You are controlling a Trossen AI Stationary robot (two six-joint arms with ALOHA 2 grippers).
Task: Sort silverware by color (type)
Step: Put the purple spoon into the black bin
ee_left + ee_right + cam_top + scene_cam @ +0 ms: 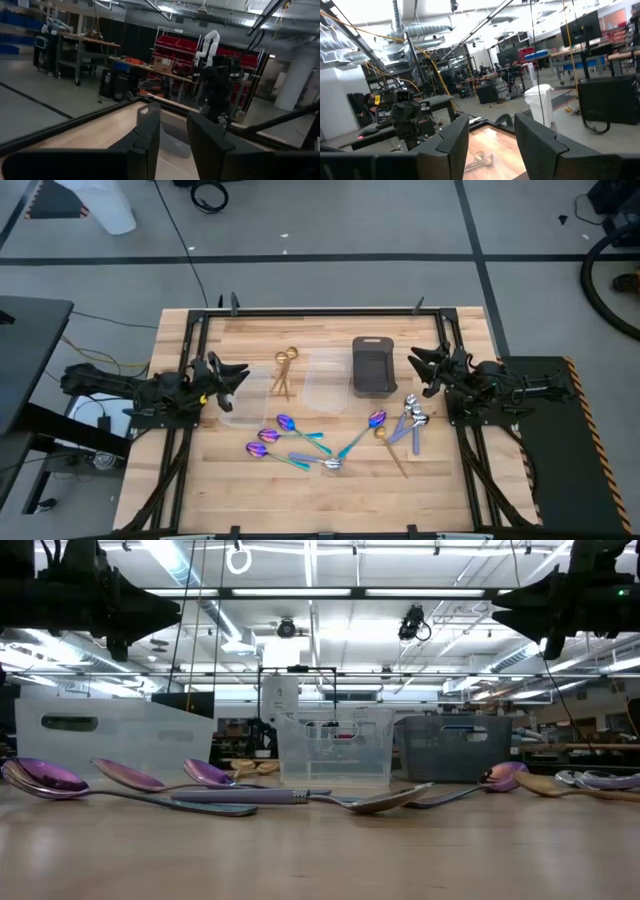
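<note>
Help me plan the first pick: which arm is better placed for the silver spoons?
Right. The silver spoons lie just below the right gripper, its jaws open; the left gripper waits across the table.

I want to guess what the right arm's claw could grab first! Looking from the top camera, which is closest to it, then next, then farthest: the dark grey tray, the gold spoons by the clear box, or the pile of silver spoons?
From the right gripper:
1. Dark grey tray, beside it toward the middle.
2. Silver spoons, just below it on the table's right side.
3. Gold spoons, far across, nearer the left arm.
</note>
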